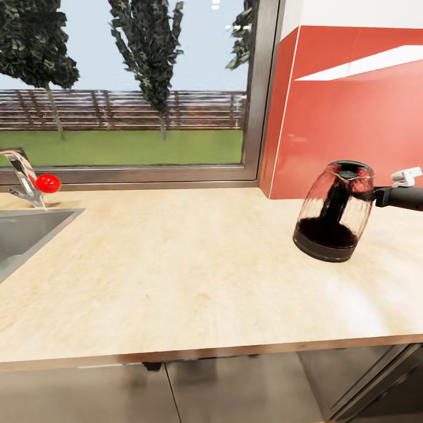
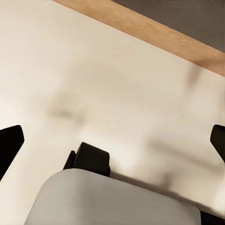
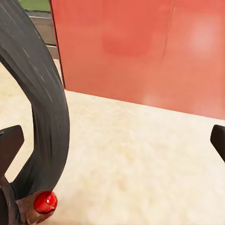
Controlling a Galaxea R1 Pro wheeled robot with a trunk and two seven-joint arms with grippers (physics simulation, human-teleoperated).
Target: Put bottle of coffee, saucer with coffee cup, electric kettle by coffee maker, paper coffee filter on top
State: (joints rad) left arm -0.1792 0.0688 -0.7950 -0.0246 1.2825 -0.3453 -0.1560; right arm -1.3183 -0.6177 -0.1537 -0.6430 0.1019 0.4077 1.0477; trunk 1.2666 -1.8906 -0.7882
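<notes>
While my left gripper (image 2: 112,140) hangs spread wide over the pale beige countertop (image 1: 176,264), I see the clear glass electric kettle with dark base (image 1: 335,211) standing right of centre, before the red wall panel (image 1: 352,117). Its black handle (image 3: 44,108) curves beside my released right gripper (image 3: 112,140).

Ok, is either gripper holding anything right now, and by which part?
Nothing looks clamped. The right gripper is wide open, with the handle of the electric kettle inside its gap, off to one side. The left gripper is open over the countertop.
</notes>
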